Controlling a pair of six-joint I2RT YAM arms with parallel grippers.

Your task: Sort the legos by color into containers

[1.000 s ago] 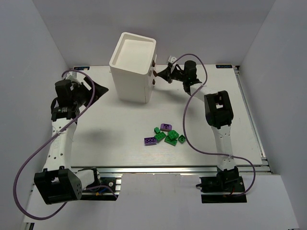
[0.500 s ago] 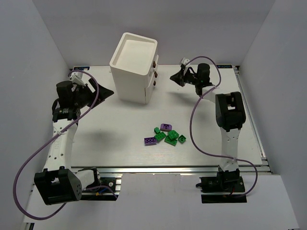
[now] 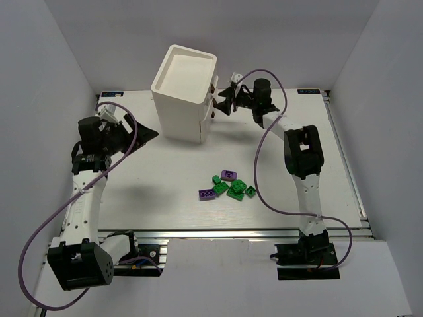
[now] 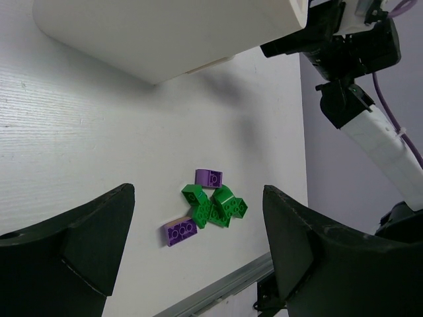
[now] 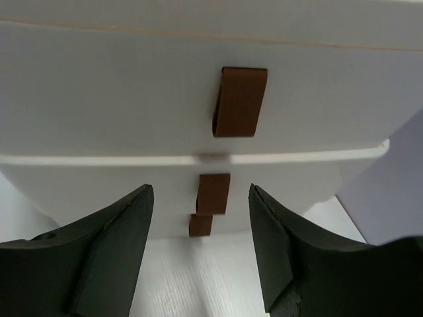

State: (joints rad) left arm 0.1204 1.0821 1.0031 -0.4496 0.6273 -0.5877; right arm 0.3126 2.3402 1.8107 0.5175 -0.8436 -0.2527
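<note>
The legos (image 3: 228, 186) lie in a small heap of green and purple bricks at mid-table; the left wrist view shows the legos (image 4: 215, 206) too, with a purple one (image 4: 180, 232) a little apart. The containers are three drawers in a tall white cabinet (image 3: 184, 92) at the back, each with a brown knob. My right gripper (image 3: 223, 103) is open just in front of the knobs, level with the middle knob (image 5: 213, 193); the top knob (image 5: 240, 101) is above it. The middle drawer looks drawn out slightly. My left gripper (image 3: 143, 135) is open and empty, left of the cabinet.
The right arm (image 4: 357, 59) reaches across the back of the table toward the cabinet front. A metal rail (image 3: 231, 232) runs along the table's near edge. Grey walls close in the table on three sides.
The right gripper was shut at the knobs, pulled back to the right, then came back to the cabinet front and opened. The left arm shifted slightly.
</note>
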